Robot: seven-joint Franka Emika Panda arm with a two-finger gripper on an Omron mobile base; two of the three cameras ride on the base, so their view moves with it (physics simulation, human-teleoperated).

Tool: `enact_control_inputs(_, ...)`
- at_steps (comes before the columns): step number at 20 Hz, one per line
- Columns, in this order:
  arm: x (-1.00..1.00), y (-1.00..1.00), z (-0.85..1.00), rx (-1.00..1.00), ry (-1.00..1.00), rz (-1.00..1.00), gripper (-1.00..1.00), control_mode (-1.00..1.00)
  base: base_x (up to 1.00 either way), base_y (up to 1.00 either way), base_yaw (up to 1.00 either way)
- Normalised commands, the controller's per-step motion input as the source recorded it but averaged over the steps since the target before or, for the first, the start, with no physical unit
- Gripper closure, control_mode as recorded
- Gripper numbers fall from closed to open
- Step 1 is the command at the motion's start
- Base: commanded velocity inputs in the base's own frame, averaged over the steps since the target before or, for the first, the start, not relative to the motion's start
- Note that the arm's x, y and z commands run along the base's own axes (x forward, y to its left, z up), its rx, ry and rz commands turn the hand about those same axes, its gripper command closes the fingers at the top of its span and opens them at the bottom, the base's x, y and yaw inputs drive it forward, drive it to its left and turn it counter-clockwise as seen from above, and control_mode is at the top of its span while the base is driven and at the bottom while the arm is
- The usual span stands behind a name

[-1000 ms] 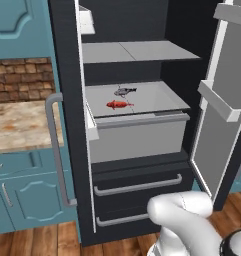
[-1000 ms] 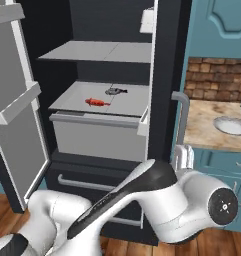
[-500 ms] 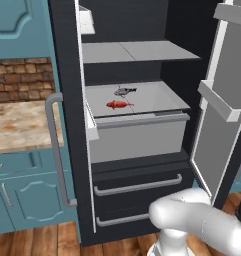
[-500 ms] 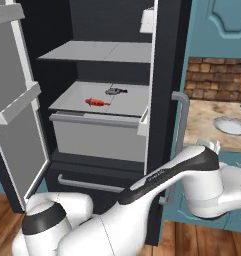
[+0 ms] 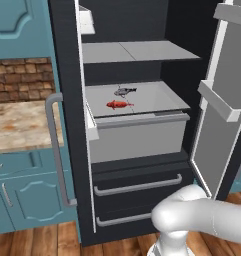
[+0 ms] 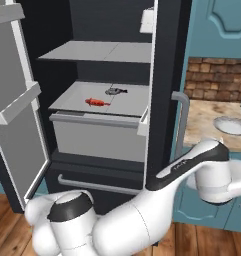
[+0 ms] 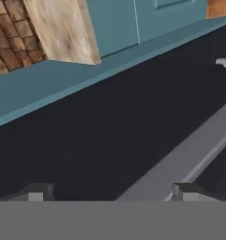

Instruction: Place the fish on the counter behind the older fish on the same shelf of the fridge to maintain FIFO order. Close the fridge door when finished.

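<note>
Kitchen, wood floor. Nearest: gripper (image 7: pixel 109 192) spread wide, nothing between the tips, facing a black fridge (image 5: pixel 67 150) panel with its grey bar handle (image 7: pixel 180 164). Counter (image 5: pixel 22 125) sits left of the fridge. Fridge door (image 5: pixel 217 100) hangs open. Further in, on the shelf (image 5: pixel 157 100): older fish (image 5: pixel 118 104) in front, grey fish (image 5: pixel 125 91) just behind it.

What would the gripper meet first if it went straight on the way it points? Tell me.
Probably the fridge's black outer face. The open gripper points at it, with a grey bar handle just off to one side; depth is unclear.
</note>
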Motion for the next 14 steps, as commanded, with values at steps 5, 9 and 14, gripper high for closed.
enact_control_inputs(5,0.60,0.14,-0.14,0.08,0.00,0.12,-1.00,-1.00,0.00,0.00,0.00)
enact_control_inputs(9,0.29,0.52,0.00,0.00,0.00,0.19,-1.00,-1.00,0.00,0.00,0.00)
enact_control_inputs(14,0.04,0.67,0.00,0.00,0.00,0.21,-1.00,-1.00,0.00,0.00,0.00)
